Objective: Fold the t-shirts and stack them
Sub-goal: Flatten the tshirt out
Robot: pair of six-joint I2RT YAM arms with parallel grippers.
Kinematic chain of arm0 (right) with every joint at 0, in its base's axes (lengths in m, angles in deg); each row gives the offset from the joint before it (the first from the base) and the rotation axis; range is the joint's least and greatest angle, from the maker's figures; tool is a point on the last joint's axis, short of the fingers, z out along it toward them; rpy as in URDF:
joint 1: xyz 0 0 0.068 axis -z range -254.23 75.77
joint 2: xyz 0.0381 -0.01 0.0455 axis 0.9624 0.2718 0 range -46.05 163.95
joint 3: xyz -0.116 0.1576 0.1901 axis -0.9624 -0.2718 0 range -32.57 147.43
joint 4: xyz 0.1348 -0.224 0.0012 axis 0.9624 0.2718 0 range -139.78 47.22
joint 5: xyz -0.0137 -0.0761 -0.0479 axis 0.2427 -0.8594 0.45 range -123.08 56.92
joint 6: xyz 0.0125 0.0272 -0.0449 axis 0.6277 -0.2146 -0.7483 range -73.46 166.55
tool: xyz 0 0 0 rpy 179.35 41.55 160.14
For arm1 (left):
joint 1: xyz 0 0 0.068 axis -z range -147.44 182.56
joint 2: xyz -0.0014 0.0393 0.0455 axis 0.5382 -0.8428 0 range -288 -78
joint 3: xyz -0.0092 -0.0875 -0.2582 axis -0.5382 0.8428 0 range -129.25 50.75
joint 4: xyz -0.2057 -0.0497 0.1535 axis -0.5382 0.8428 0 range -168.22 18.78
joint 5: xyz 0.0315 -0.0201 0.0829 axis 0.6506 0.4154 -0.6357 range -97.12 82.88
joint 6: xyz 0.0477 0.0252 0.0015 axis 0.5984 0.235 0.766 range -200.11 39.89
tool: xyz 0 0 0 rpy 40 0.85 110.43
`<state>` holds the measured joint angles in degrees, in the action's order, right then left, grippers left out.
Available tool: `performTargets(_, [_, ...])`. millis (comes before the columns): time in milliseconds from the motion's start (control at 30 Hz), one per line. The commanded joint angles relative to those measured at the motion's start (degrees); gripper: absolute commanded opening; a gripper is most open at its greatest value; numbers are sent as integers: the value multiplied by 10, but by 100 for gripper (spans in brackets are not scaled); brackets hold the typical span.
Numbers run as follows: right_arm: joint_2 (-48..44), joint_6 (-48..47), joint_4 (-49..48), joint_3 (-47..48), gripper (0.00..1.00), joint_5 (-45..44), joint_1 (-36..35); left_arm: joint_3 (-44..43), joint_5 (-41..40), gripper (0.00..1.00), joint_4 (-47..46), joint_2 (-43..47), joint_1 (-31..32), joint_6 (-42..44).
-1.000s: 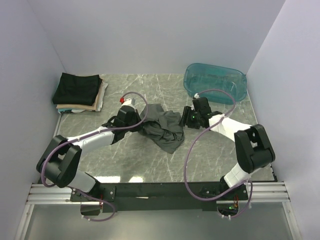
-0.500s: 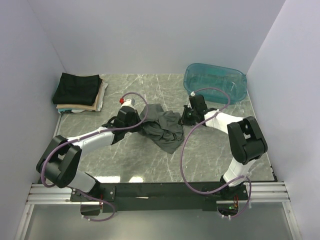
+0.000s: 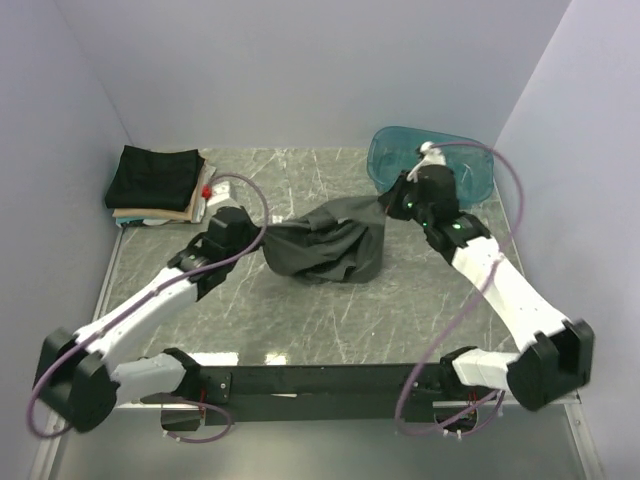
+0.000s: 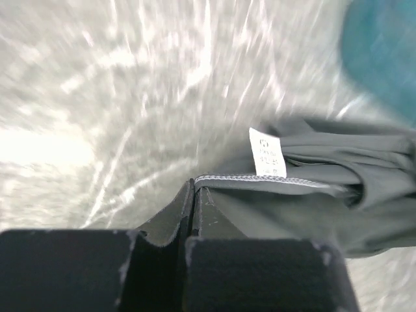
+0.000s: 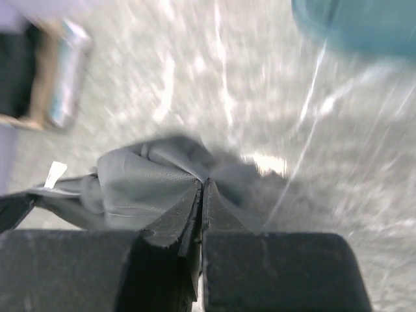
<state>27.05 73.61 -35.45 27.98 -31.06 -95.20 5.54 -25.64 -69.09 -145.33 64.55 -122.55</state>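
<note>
A dark charcoal-grey t-shirt hangs stretched between both grippers above the middle of the table, its lower part sagging in folds. My left gripper is shut on its left edge; the left wrist view shows the stitched hem and a white label just beyond the closed tips. At the shirt's right end my right gripper is shut on bunched cloth. Folded t-shirts, black on top of tan and cream, lie in a stack at the back left.
A translucent teal tub stands at the back right, just behind the right wrist. White walls close in the table on the left, back and right. The marble tabletop runs to a black rail at the near edge.
The right gripper closed on the shirt's right side. Both arms then rose and drew apart, lifting the crumpled shirt off the table and stretching it out.
</note>
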Motion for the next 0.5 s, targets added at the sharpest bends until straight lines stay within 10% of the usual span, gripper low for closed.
performTargets(0, [-73, -28, 27, 57, 0, -61, 2, -46, -102, 1, 57, 75, 2, -15])
performTargets(467, [-270, -51, 65, 185, 0, 79, 2, -229, -129, 1, 110, 272, 2, 4])
